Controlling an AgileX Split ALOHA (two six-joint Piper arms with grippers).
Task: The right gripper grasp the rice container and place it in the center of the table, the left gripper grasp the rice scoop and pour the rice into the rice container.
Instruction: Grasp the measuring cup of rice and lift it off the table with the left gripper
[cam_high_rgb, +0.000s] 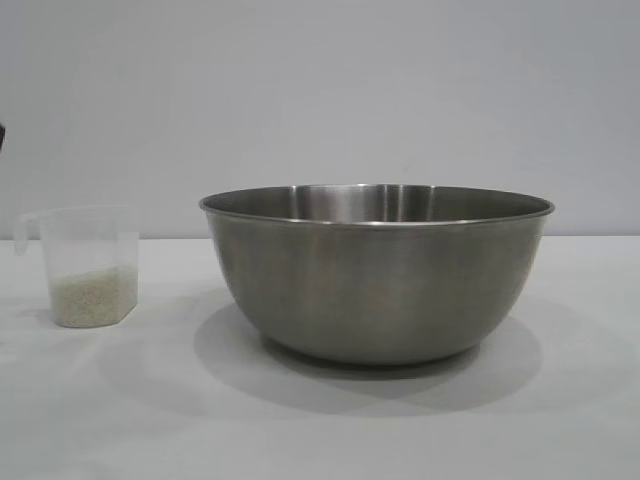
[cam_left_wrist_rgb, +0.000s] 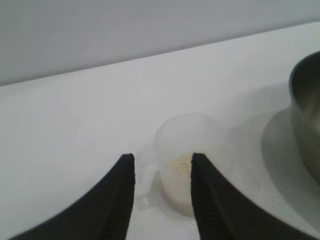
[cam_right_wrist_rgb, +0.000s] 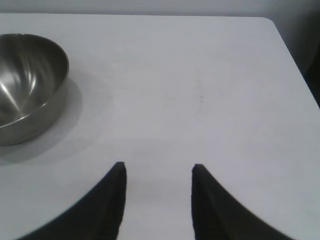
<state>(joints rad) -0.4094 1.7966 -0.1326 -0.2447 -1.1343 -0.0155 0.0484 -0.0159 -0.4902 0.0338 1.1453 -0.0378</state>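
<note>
Bowl (cam_high_rgb: 377, 275) sits mid-table (cam_high_rgb: 560, 420); scoop (cam_left_wrist_rgb: 186, 162) with rice (cam_left_wrist_rgb: 181, 164) beside it. Left gripper (cam_left_wrist_rgb: 162, 162) spread, empty, near scoop; centre the handle between fingers before closing. Right gripper (cam_right_wrist_rgb: 157, 170) spread, idle.

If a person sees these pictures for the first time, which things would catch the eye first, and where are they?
First comes the rice container, a big steel bowl at the middle of the white table, empty as far as its inside shows. To its left stands the small rice scoop, upright, with rice in its bottom. The left tool hangs open just above the scoop, not touching it, while the right tool is open over bare table.
</note>
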